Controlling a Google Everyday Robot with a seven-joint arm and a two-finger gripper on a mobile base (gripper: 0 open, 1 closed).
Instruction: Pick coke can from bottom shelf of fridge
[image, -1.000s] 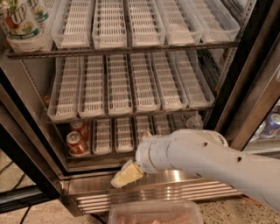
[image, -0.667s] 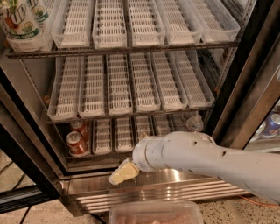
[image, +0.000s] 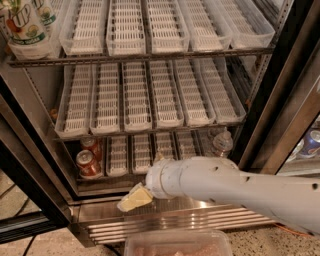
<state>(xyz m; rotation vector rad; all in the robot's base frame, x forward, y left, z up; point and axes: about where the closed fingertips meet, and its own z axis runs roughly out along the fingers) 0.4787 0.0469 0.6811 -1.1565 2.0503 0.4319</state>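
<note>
At lower left, the coke can (image: 89, 164) stands upright at the front of the fridge's (image: 175, 217) bottom shelf (image: 117, 177). The gripper (image: 135, 198) hangs lower centre, near it; it is open. Light, thin-walled, probably slick: take it mid-body.

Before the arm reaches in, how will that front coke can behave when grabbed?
The coke can stands upright, so it is probably stable unless nudged high. Its smooth metal likely feels slippery. A second can sits close behind, so pushing may knock both. The gripper hangs outside, lower centre.
</note>
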